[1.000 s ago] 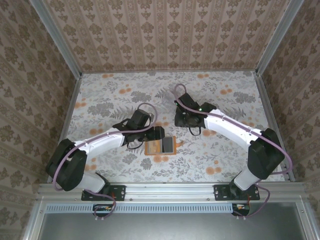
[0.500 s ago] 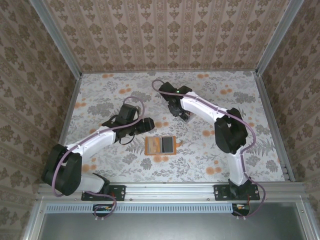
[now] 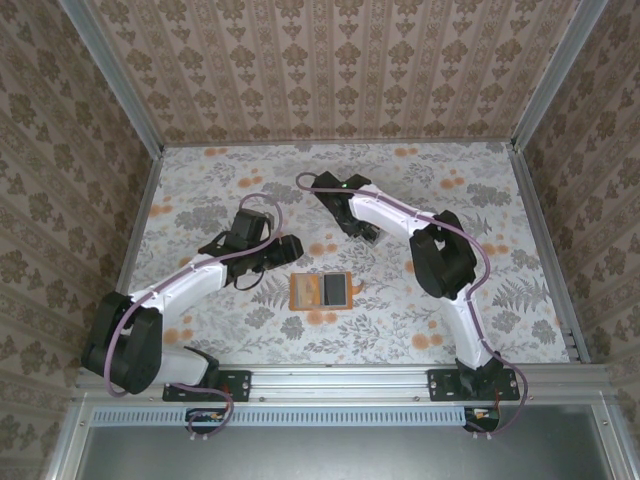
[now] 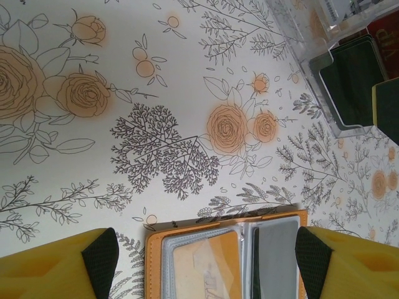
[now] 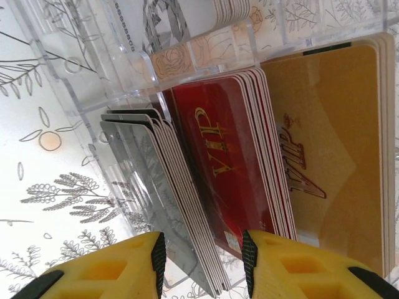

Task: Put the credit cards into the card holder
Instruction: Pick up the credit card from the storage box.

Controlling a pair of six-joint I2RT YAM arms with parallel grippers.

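Card holder [image 3: 322,291] lies open on bench [image 3: 200,200], framed between the spread, released fingers of left pincer [image 4: 206,256]. Right pincer [image 5: 202,261], likewise released, hangs over clear box [image 5: 81,68]. Inside it, credit cards [image 5: 230,168] stand in grey, red and gold stacks.

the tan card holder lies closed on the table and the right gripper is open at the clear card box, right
Not closed: the left wrist view shows the orange-tan leather-look card holder lying open, slots showing. The right gripper is indeed open at the clear plastic card box.
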